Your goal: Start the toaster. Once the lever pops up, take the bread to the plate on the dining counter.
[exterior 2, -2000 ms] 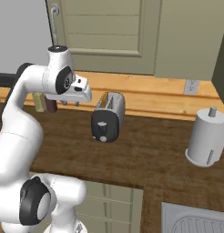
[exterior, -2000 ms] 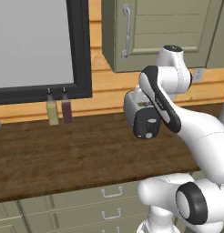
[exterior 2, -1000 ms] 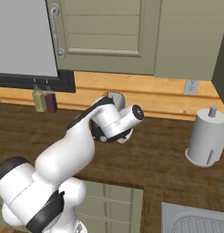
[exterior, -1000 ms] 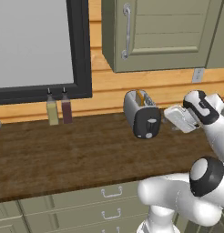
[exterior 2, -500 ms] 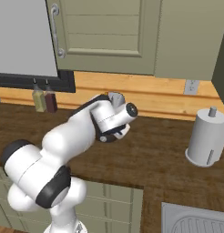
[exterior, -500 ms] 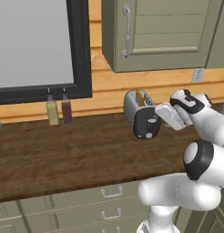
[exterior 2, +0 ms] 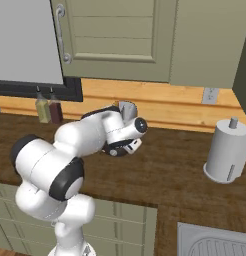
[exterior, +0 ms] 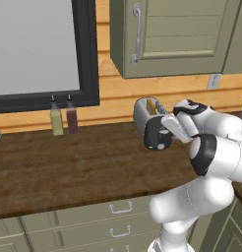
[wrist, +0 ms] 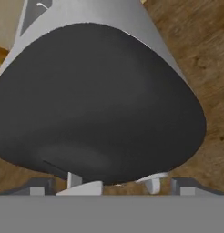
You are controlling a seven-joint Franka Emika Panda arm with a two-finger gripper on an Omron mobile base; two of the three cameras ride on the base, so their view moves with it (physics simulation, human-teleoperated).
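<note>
Gripper (exterior: 168, 129) spread wide, holding nothing, pressed close against black end panel (wrist: 100, 100) of toaster (exterior: 148, 122), presumably to reach the lever. Toaster standing toward back of dark wood worktop (exterior: 69, 167), bread (exterior: 151, 105) peeking from slot. Behind, two bottles (exterior: 63, 116) under window.

One toaster (exterior: 150, 129) stands on the wooden desk (exterior: 69, 167), with a sliver of one bread slice (exterior: 151, 105) showing in its slot. Two bottles (exterior: 63, 116) line the wall. One paper towel roll (exterior 2: 228, 151) sits at the far end, beside one sink (exterior 2: 215, 243). One wall outlet (exterior 2: 211, 95) and several cabinet and drawer handles (exterior: 136, 33) complete the count.
</note>
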